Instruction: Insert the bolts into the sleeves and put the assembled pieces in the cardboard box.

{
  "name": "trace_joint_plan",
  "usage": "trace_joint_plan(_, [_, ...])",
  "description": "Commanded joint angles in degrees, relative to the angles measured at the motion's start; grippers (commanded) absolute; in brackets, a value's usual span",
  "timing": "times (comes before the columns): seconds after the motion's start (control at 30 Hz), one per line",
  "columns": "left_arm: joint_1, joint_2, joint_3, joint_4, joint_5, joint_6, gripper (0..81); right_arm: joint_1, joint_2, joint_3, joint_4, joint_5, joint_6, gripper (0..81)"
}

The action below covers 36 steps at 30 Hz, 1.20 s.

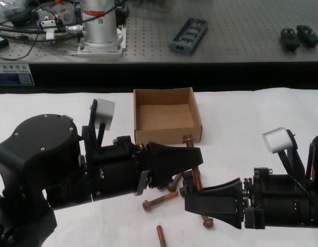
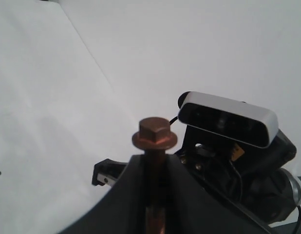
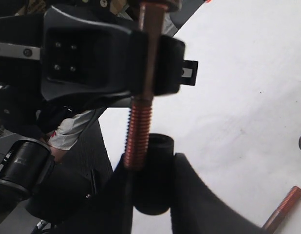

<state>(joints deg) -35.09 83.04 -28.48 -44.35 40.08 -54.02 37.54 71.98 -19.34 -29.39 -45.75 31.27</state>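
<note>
My left gripper (image 1: pixel 194 157) is shut on a copper bolt (image 1: pixel 195 172) and holds it upright in front of the cardboard box (image 1: pixel 168 136). In the left wrist view the bolt's hex head (image 2: pixel 154 134) stands above the shut left gripper (image 2: pixel 153 168). My right gripper (image 3: pixel 151 195) is shut on a black sleeve (image 3: pixel 154 170). The bolt's threaded end (image 3: pixel 138 131) hangs down beside the sleeve's upper rim, overlapping its edge; I cannot tell whether they touch. In the high view the right gripper (image 1: pixel 186 191) sits just below the left one. The box is open and looks empty.
Loose bolts (image 1: pixel 160 200) lie on the white cloth under and in front of the grippers, one (image 1: pixel 160 235) near the front edge and one (image 3: pixel 287 202) beside the right gripper. Behind the box is a dark bench with a tool rack (image 1: pixel 189 35) and a metal post (image 1: pixel 100 25).
</note>
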Motion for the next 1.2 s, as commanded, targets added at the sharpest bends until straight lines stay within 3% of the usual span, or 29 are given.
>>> trace_joint_plan(0.0, [-0.14, 0.01, -0.35, 0.91, -1.32, 1.69, 0.6, -0.06, -0.16, -0.44, -1.82, -1.12, -0.06, 1.6])
trace_joint_plan(0.57, [-0.14, 0.01, -0.35, -2.49, -5.51, 0.01, 0.6, -0.06, -0.16, -0.44, -0.93, -1.11, -0.43, 1.6])
trace_joint_plan(1.17, [-0.14, 0.01, -0.35, -2.49, -3.34, -0.07, 0.6, -0.06, -0.16, -0.44, -0.95, 0.19, -1.6, 1.6])
